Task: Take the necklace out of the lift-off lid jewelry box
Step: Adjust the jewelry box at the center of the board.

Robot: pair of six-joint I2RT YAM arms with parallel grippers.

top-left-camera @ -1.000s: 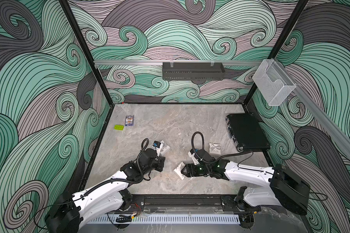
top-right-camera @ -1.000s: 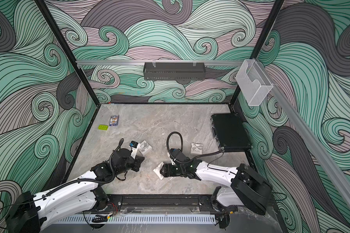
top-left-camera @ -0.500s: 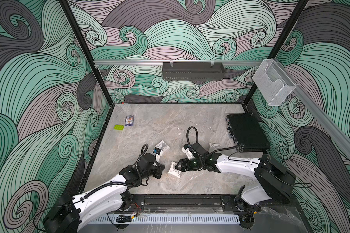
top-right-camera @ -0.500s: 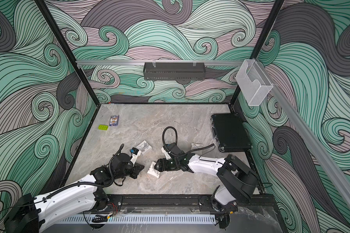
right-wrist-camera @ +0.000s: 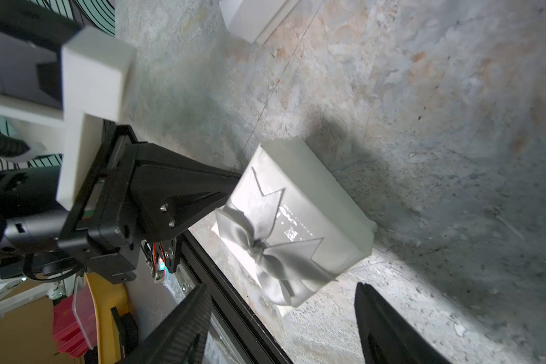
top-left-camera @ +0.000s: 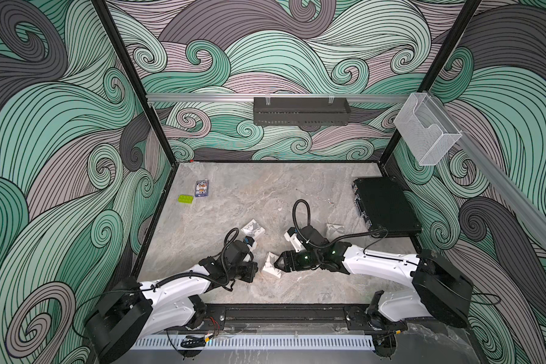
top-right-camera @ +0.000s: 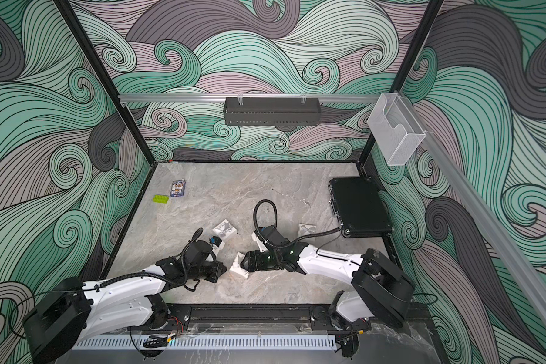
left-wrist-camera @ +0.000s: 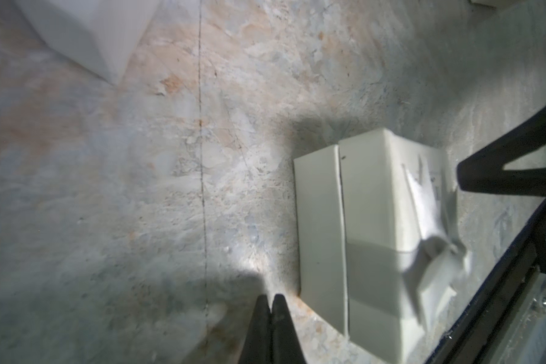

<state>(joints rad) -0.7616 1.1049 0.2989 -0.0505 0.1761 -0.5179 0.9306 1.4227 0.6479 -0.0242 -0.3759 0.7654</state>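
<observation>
Lineup for the lift

Bowed box [right-wrist-camera: 312, 201] is sitting upright on the tabletop [top-left-camera: 265, 195], lid [left-wrist-camera: 375, 195] on, necklace unseen. With left jaws pressed together just beside it, right jaws — spread — should be straddling the lid alone, closing gently.

Robot lab cell: patterned walls [top-left-camera: 265, 63] enclose marble tabletop [top-left-camera: 249, 201].

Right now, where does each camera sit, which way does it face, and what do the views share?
Top views: high at the front, looking down on the table; left arm, right arm show.
Left wrist: low, toward the jewelry box; shut left gripper.
Right wrist: toward the box; open right gripper, left gripper too.
Shared by all: the box.
</observation>
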